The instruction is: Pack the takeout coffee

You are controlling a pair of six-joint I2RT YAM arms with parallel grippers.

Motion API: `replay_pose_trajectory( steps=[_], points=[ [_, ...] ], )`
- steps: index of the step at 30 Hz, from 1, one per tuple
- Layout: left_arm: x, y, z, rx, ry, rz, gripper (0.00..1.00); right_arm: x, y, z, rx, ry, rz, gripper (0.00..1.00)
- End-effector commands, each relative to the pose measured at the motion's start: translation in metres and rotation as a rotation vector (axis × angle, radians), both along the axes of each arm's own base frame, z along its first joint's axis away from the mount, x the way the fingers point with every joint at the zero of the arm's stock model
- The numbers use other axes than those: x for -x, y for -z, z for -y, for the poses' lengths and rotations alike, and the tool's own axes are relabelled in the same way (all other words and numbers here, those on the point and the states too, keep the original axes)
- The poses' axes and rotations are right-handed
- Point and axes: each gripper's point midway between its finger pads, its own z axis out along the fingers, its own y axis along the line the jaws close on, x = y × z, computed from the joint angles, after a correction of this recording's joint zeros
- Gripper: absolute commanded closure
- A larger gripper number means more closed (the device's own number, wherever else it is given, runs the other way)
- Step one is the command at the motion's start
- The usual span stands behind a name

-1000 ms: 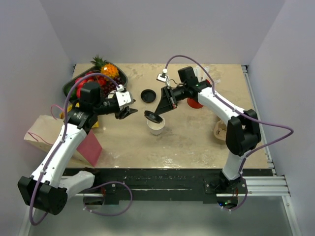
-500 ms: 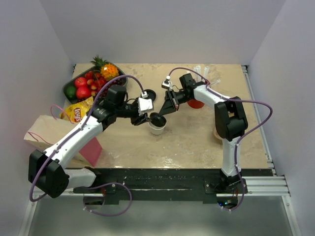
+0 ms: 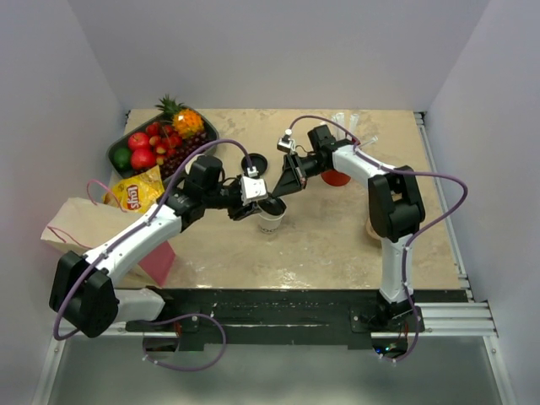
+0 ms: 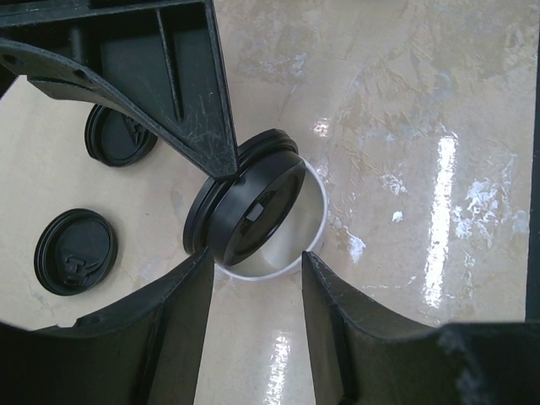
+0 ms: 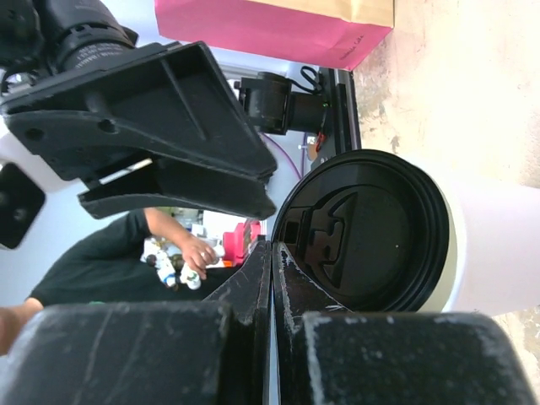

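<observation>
The takeout coffee is a white paper cup (image 3: pixel 270 224) near the table's middle, with a black lid (image 3: pixel 270 205) lying tilted across its rim. In the left wrist view the cup (image 4: pixel 314 221) lies just past my left gripper (image 4: pixel 253 270). That gripper is open with the cup's rim showing between its fingers. My right gripper (image 3: pixel 281 192) comes down from the far side. It is shut, with its tip pinching the lid's (image 4: pixel 249 207) upper edge. In the right wrist view the shut right gripper (image 5: pixel 272 253) sits beside the lid (image 5: pixel 363 232), with the lid's edge pinched between the fingers.
Two spare black lids (image 4: pixel 74 251) (image 4: pixel 118 135) lie on the table behind the cup. A fruit tray (image 3: pixel 128 139), a chips bag (image 3: pixel 135 192) and a paper bag with a pink side (image 3: pixel 76 232) are at the left. A red cup of straws (image 3: pixel 337 175) stands behind the right arm.
My left arm swung right from near the fruit tray until its open gripper reached the cup. The right arm changed posture, with its gripper staying at the lid. The lid stays tilted on the cup.
</observation>
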Motion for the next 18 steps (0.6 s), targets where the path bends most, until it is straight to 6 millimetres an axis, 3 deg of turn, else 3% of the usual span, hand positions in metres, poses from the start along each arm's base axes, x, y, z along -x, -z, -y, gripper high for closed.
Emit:
replay_pose_trajectory(
  steps=[1, 11, 18],
  points=[
    [-0.012, -0.008, 0.008, 0.039, -0.003, 0.078, 0.49, 0.008, -0.025, 0.005, -0.106, -0.048, -0.061, 0.99],
    [-0.027, -0.009, 0.014, 0.066, -0.035, 0.128, 0.47, 0.01, -0.02, 0.006, -0.072, -0.034, -0.076, 0.95],
    [-0.024, -0.007, 0.021, 0.07, -0.002, 0.105, 0.47, 0.007, -0.016, 0.004, -0.051, -0.019, -0.063, 0.91]
  ],
)
